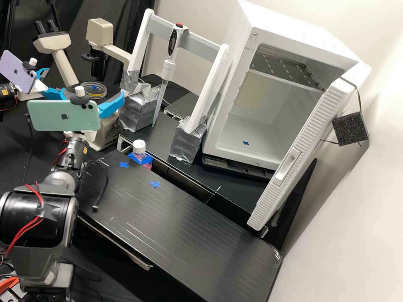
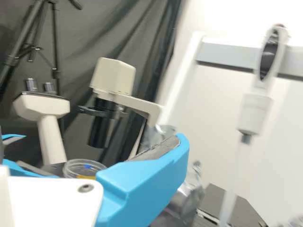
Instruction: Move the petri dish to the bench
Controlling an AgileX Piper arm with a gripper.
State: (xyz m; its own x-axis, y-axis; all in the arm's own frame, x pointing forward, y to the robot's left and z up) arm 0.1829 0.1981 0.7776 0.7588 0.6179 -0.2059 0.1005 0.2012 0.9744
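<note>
Petri dish (image 1: 93,90), one: round, clear, yellow contents; lies flat on the microscope (image 1: 119,55), presumably for viewing, its level seat keeping the contents from running

Gripper (image 1: 84,93), one: blue fingers wide apart, holding nothing; the spread presumably leaves room to straddle the dish

Blue crosses (image 1: 123,165), two: close to the far left corner of the bench (image 1: 189,226), likely as set-down marks

Bottle (image 1: 139,147), one: white cap, upright just beyond the bench's far edge, probably to spare the work surface
</note>
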